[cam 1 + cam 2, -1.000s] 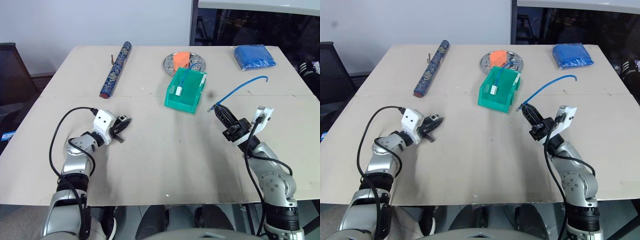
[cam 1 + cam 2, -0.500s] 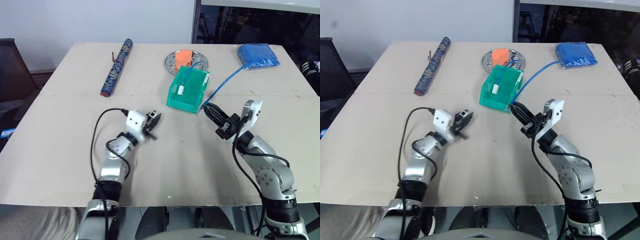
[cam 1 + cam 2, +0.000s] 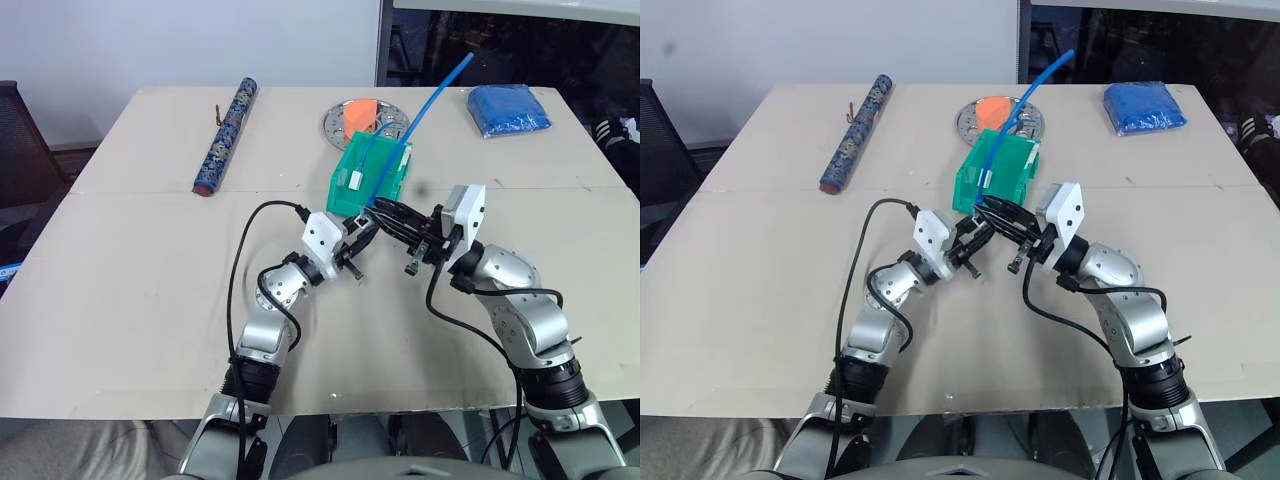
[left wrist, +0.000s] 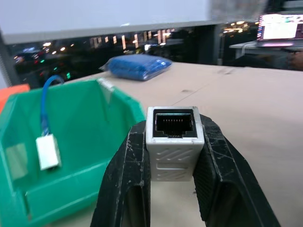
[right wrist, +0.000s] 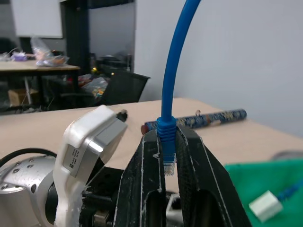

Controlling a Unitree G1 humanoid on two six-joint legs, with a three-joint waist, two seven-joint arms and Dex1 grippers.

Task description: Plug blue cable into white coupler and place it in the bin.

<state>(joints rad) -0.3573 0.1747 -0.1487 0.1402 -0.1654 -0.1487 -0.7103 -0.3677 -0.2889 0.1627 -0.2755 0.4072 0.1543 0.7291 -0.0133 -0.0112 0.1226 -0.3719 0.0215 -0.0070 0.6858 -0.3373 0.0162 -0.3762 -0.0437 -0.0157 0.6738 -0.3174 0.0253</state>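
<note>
My left gripper is shut on the white coupler, whose dark socket faces outward with nothing in it. My right gripper is shut on the blue cable just behind its clear plug, and the cable rises up and away over the bin. The left gripper and the right gripper stand tip to tip above the table, just in front of the green bin. The plug and the coupler are close but apart.
Inside the bin lies another white coupler with a short blue cable. At the back of the table are a patterned roll, a silver plate with an orange piece, and a blue cloth bundle.
The left gripper has swung right to the table's middle with the coupler. The right gripper has moved left and rolled, so the cable now points up over the bin.
</note>
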